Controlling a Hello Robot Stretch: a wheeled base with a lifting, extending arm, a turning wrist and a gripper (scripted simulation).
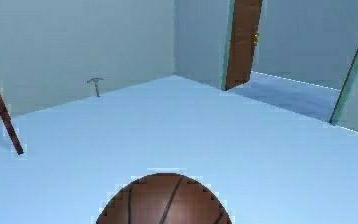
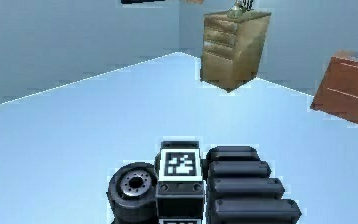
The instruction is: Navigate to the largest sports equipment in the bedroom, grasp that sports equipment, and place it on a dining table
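Basketball [image 1: 163, 200]: brown-orange with dark seams, located at the bottom edge of the forward view, lower part cut off, pale blue floor [image 1: 187, 120] behind it.

Claw [image 2: 135, 192]: dark rounded body at the bottom of the arm side view, directly left of a white square marker [image 2: 180, 165] with black marks. Stacked dark arm segments [image 2: 245, 185] lie to the marker's right. The claw's far end cannot be made out, so whether it grips anything cannot be told.

Surface: the floor is flat, uniform pale blue, running out from the arm to the walls.

Farther out in the arm side view, a tan wooden dresser [image 2: 232, 50] stands against the grey-blue wall [image 2: 87, 30], with small objects [image 2: 242, 8] on top. A reddish-brown cabinet [image 2: 344, 90] stands to the dresser's right, well apart.

In the forward view, a brown door [image 1: 244, 40] stands ajar at the far wall. A small grey object [image 1: 95, 85] sits at the wall base to the left.
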